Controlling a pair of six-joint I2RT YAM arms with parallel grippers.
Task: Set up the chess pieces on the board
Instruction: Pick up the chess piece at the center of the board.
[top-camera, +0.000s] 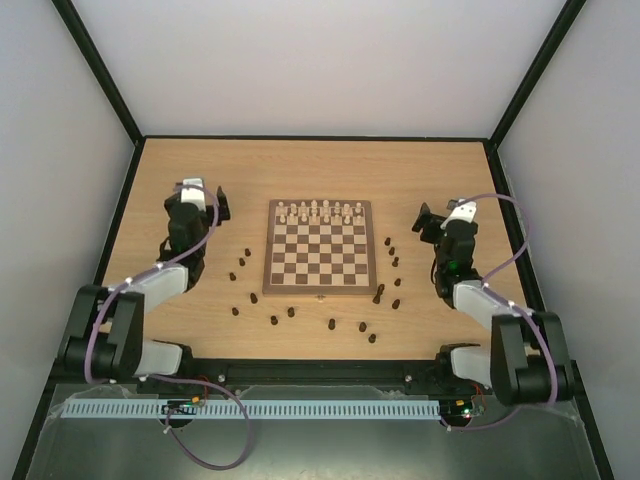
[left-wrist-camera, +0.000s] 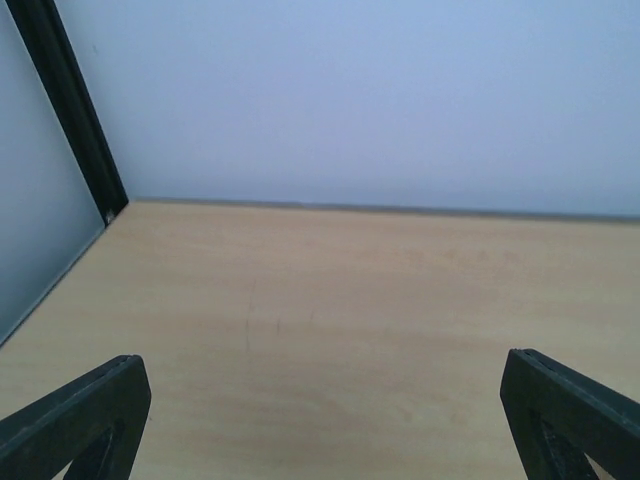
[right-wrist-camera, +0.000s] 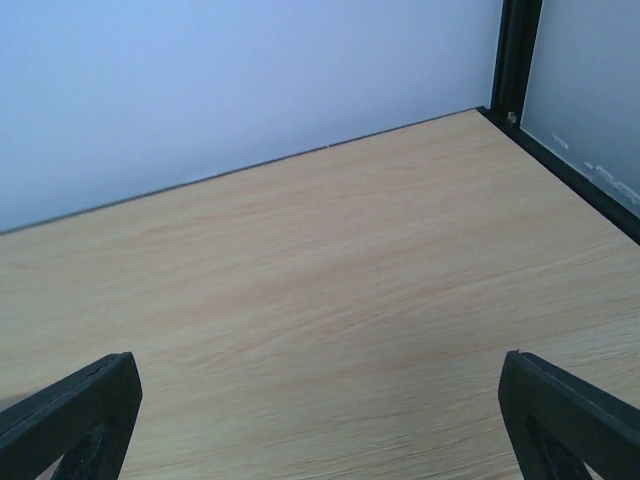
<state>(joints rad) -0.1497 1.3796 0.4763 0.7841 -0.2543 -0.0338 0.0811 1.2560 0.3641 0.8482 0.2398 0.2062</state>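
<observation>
**Both claws spread wide and empty; dark pieces ring the board**

Overhead view. You see the board (top-camera: 320, 265) lying flat at the middle of the table (top-camera: 320, 165), its sides square to the table edges. The pale chessmen (top-camera: 320, 211) occupy the two rows along the board's far edge. The dark chess pieces (top-camera: 330, 324) all lie on the table outside the board's border. A loose string runs down the left side, a few are scattered beyond the near edge, and another string follows the right side, its closest members just beside the near right corner. At this size you cannot tell upright pieces from toppled ones.

The left claw (top-camera: 220, 205) is held left of the board's far left corner, apart from it and from every piece. The right claw (top-camera: 425, 222) is held right of the far right corner, likewise apart.

Left wrist view. The left claw's two dark fingers (left-wrist-camera: 90, 415) sit at the lower corners of the view, spread wide, with only wood grain of the table (left-wrist-camera: 350, 300) between them. The table runs to the pale back wall (left-wrist-camera: 350, 100); a black frame post (left-wrist-camera: 75, 110) stands at the far left corner.

Right wrist view. The right claw's fingers (right-wrist-camera: 80, 415) are spread just as wide, gripping nothing, over the table (right-wrist-camera: 300, 300). Here the frame post (right-wrist-camera: 515, 50) marks the far right corner.
</observation>
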